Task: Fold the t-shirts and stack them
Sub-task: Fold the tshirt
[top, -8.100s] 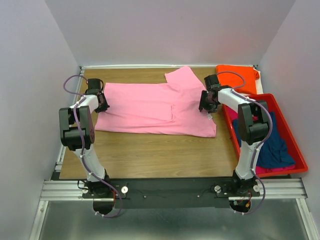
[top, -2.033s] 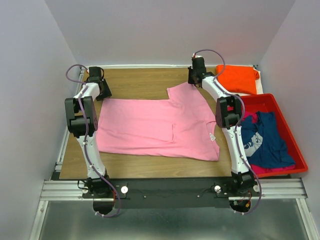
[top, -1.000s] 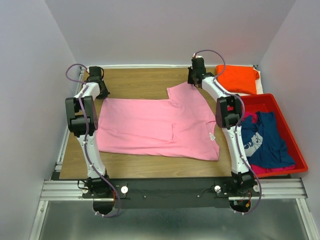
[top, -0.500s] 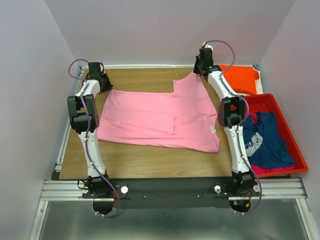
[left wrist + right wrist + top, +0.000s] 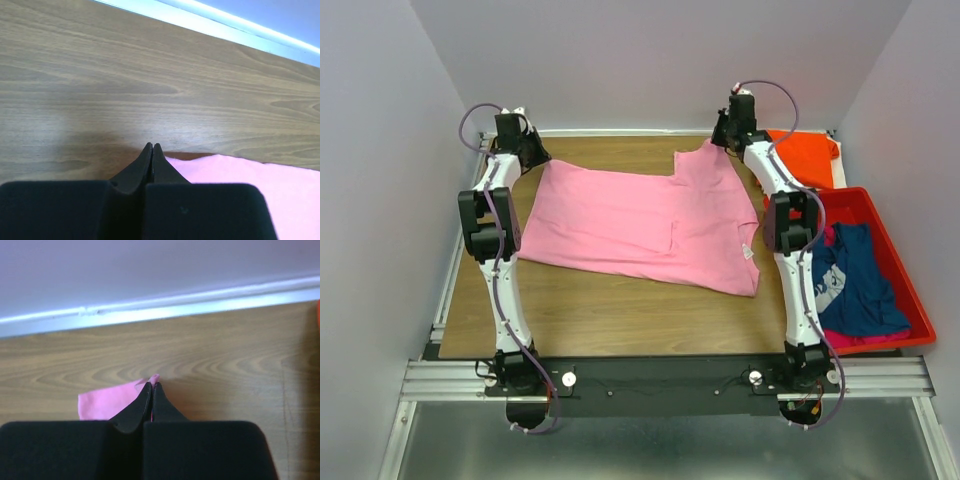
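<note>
Both grippers are pinched shut at the far edge of the table (image 5: 600, 310). Left gripper (image 5: 152, 147) is in the upper left of the top view, right gripper (image 5: 152, 386) upper centre-right. Each holds a far corner of the pink tee (image 5: 640, 215). The far edge is lifted and the rest of it lies spread on the wood mid-frame. Orange tee (image 5: 805, 155) sits folded in the upper right, just beside my right gripper. Navy tee (image 5: 860, 290) and magenta tee (image 5: 835, 238) are in the red bin (image 5: 895, 345), right side.

Risks, my read:
- The right pinch is thin, with only a sliver of pink past the fingertips. Any tug against the cloth's drag on the wood could pull it out.
- If the arms pull unevenly, the fold line skews.
- Both arms look stretched toward the back, so there's little margin to go further.
- The right gripper could snag the orange tee if it swings right.

View differences:
- The top view shows the whole layout and how the cloth drapes, but the fingers are too small to judge grip.
- The right wrist view shows cloth clearly between the closed fingers.
- The left wrist view shows fingers closed and pink running in under them. The bite itself is hidden, so I'm inferring hold from the lifted corner in the top view.
</note>
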Controlling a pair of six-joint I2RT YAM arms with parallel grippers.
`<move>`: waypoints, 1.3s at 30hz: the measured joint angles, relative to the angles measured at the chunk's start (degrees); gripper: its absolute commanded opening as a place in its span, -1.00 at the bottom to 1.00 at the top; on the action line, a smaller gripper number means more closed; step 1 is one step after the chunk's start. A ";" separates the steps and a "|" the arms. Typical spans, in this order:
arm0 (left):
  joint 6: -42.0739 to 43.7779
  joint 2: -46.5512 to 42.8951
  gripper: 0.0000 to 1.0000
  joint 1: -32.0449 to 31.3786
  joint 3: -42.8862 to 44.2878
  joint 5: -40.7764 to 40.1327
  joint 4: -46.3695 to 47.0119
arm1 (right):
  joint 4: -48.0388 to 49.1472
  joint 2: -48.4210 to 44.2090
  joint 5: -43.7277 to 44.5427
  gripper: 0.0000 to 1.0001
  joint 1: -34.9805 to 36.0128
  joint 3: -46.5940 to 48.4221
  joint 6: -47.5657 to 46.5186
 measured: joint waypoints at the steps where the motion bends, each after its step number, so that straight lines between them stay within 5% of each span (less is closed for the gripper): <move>1: 0.42 0.00 -1.00 0.04 -0.52 0.00 0.20 | -0.04 -1.18 -1.03 -0.99 0.00 -2.23 0.20; 23: 8.83 -6.05 -1.00 1.18 -12.70 -4.11 0.09 | 1.99 -38.58 -12.70 -0.99 0.11 -46.40 2.32; 39: 9.79 -20.02 -1.00 1.27 -28.79 -2.05 10.45 | 0.07 -55.15 -16.13 -0.99 0.35 -61.02 7.26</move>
